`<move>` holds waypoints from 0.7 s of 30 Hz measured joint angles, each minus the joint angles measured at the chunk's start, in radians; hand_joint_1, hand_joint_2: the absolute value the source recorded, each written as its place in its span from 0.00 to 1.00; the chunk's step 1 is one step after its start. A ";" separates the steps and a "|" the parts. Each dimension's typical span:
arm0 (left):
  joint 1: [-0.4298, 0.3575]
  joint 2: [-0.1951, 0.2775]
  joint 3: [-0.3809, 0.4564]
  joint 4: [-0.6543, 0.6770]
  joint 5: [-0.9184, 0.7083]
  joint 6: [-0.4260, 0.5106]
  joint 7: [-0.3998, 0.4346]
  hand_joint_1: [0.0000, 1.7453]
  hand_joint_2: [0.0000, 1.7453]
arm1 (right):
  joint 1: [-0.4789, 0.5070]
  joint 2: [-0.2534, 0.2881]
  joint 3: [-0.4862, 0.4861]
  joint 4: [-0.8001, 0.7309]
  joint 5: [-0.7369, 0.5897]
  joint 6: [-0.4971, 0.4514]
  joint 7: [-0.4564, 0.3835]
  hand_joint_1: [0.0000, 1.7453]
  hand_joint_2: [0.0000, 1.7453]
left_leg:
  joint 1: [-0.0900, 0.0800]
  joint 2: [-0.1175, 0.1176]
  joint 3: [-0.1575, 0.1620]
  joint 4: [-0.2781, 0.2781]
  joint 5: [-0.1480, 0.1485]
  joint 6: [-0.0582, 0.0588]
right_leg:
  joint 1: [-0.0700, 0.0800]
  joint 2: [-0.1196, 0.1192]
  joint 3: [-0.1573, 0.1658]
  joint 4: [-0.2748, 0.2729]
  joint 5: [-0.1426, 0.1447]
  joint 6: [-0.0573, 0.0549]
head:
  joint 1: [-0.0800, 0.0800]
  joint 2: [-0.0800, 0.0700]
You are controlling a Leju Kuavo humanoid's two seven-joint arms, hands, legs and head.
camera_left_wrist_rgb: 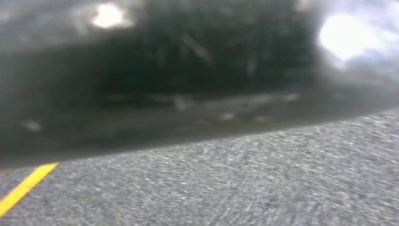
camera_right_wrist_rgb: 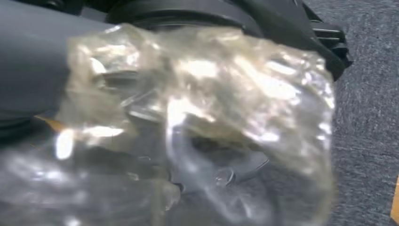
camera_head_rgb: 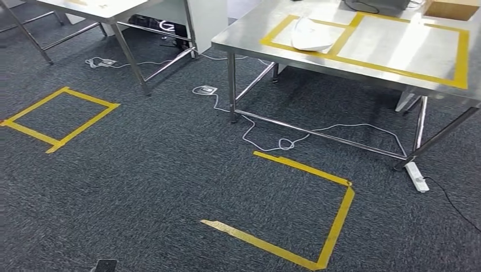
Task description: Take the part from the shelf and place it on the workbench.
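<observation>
On the left of the head view a taped square point(camera_head_rgb: 61, 118) marks the carpet point(camera_head_rgb: 153, 170), probably a standing spot for another station, with a steel table point(camera_head_rgb: 102, 8) behind it; a white cable point(camera_head_rgb: 266, 136) trails across the floor under the bench point(camera_head_rgb: 249, 39), and a second, open-sided tape outline point(camera_head_rgb: 317, 226) lies on the carpet in front of the bench, which reads as the place where the robot should stop so that the top comes within reach; on the bench top yellow tape frames two boxes point(camera_head_rgb: 397, 62), and a white object point(camera_head_rgb: 311, 35) sits in the left one, so the boxes look like drop zones and the right one appears free for the part; a power strip point(camera_head_rgb: 417, 177) lies by the bench's right leg; the left wrist view looks down at blurred carpet and a strip of yellow tape point(camera_left_wrist_rgb: 23, 188), which suggests the arm hangs at the side, and whether the left hand is open or closed I cannot tell; in the right wrist view the part point(camera_right_wrist_rgb: 197, 122), wrapped in a crinkled clear bag, sits right against the camera and hides the fingers of the right hand point(camera_right_wrist_rgb: 28, 70), whose grey cover shows beside it; I judge the hand is gripping the bagged part and carrying it low beside the body, above the carpet, because the bench is not yet close enough for the placing.
</observation>
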 joint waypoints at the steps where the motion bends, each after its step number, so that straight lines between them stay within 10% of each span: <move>1: 0.000 0.000 0.000 0.001 0.000 0.000 0.000 0.00 0.00 | 0.000 -0.001 0.000 0.001 0.000 0.000 0.000 0.00 0.00 | 0.000 -0.013 0.000 0.001 0.000 -0.002 | -0.002 0.014 0.030 -0.069 0.043 -0.002 | 0.000 0.000; 4: -0.005 -0.001 0.000 0.001 -0.002 0.000 -0.001 0.00 0.00 | 0.000 -0.002 0.000 0.003 0.002 -0.001 -0.003 0.00 0.00 | -0.001 -0.049 -0.009 0.008 0.004 -0.015 | -0.008 0.076 0.102 -0.227 0.097 -0.009 | -0.001 0.000; 7: -0.002 0.000 0.000 0.004 -0.014 0.002 -0.006 0.00 0.00 | -0.002 -0.005 0.000 0.008 0.008 -0.004 -0.009 0.00 0.00 | 0.003 -0.073 -0.024 0.011 0.011 -0.036 | -0.008 0.059 0.111 -0.240 0.097 -0.021 | -0.002 0.000; 11: -0.004 -0.006 -0.001 0.008 -0.027 0.007 -0.007 0.00 0.00 | -0.002 -0.008 0.000 0.018 0.013 -0.006 -0.014 0.00 0.00 | 0.002 0.020 -0.098 0.170 -0.085 -0.050 | -0.008 0.000 0.113 -0.250 0.103 -0.041 | -0.012 0.000; 14: -0.003 -0.011 -0.001 0.010 -0.033 0.009 -0.007 0.00 0.00 | -0.002 -0.009 0.000 0.028 0.016 -0.017 -0.015 0.00 0.00 | 0.004 0.041 -0.150 0.296 -0.125 -0.055 | -0.004 -0.047 0.109 -0.249 0.101 -0.042 | -0.013 0.000; 18: -0.003 -0.015 -0.005 0.012 -0.057 0.014 0.001 0.00 0.00 | -0.009 -0.012 0.000 0.048 0.018 -0.042 -0.033 0.00 0.00 | -0.001 0.096 -0.021 0.074 -0.029 -0.042 | 0.003 -0.094 0.113 -0.247 0.092 -0.032 | -0.013 0.000; 21: -0.010 -0.019 -0.011 0.014 -0.074 0.018 0.012 0.00 0.00 | -0.016 -0.020 0.001 0.066 0.019 -0.057 -0.042 0.00 0.00 | -0.008 0.108 0.006 0.012 -0.023 -0.027 | 0.010 -0.124 0.120 -0.246 0.085 -0.018 | -0.011 0.000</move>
